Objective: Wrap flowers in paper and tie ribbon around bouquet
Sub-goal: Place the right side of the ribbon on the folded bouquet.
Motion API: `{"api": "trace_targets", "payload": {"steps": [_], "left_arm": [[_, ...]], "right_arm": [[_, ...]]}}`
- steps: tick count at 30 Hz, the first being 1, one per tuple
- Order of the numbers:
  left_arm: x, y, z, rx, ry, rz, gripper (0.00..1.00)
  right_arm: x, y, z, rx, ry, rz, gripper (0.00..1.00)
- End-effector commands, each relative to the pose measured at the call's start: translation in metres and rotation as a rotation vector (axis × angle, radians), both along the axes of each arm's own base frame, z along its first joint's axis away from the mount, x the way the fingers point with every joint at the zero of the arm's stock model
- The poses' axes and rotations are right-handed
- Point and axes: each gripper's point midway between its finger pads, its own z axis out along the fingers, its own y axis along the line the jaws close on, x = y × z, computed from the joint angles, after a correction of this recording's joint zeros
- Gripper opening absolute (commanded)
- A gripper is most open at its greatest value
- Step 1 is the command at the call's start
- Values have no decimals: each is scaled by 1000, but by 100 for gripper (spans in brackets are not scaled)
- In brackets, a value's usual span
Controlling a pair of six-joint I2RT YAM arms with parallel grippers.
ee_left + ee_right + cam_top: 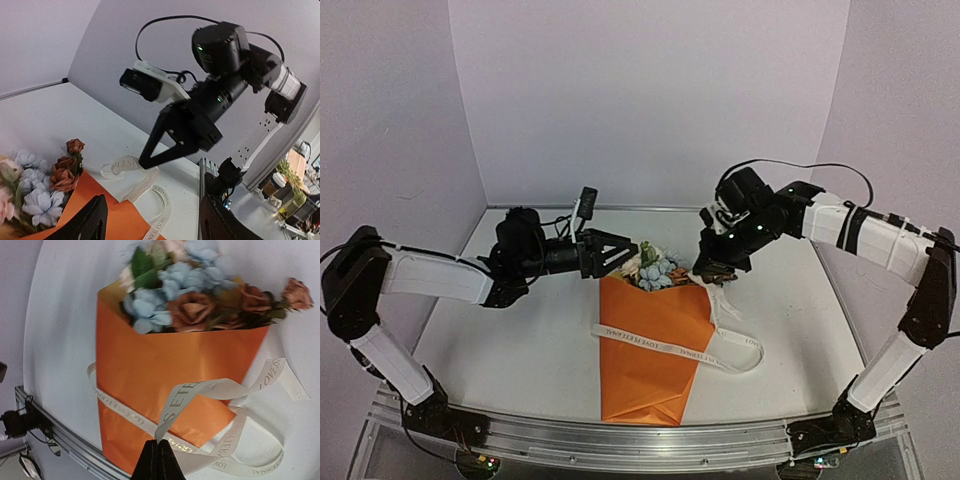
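The right gripper (157, 460) has its black fingers pressed together on a long cream fabric ribbon (210, 386), pinching it just above the table. Its arm comes in from the right, elbow high, forearm angled toward the centre and wrist tipped downward. From the pinch the ribbon hangs down toward the table, then crosses a cone of bright orange paper (165, 360) and curls out on the cone's right side.

The cone lies flat mid-table, point toward the arm bases. A bunch of pale blue, pink and rust artificial flowers (190, 305) with green leaves sticks out of its wide far end.

The left gripper (620, 252) stands wide apart and grips nothing, hovering just beside the flower heads. Its forearm stretches low and nearly level from the left.

The table (520, 320) is white, with pale lilac walls (640, 100) on three sides and a ridged aluminium rail (620, 432) along the near edge.

Gold letters on the ribbon read "LOVE IS" and part of "ETERNAL".
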Motion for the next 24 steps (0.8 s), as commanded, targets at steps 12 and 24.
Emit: {"api": "trace_targets", "payload": {"steps": [12, 24], "left_arm": [[26, 67, -43, 222, 197, 323, 69], [27, 73, -72, 327, 276, 340, 68]], "right_arm": [[-36, -4, -29, -199, -9, 18, 76], [4, -29, -70, -184, 115, -310, 68]]}}
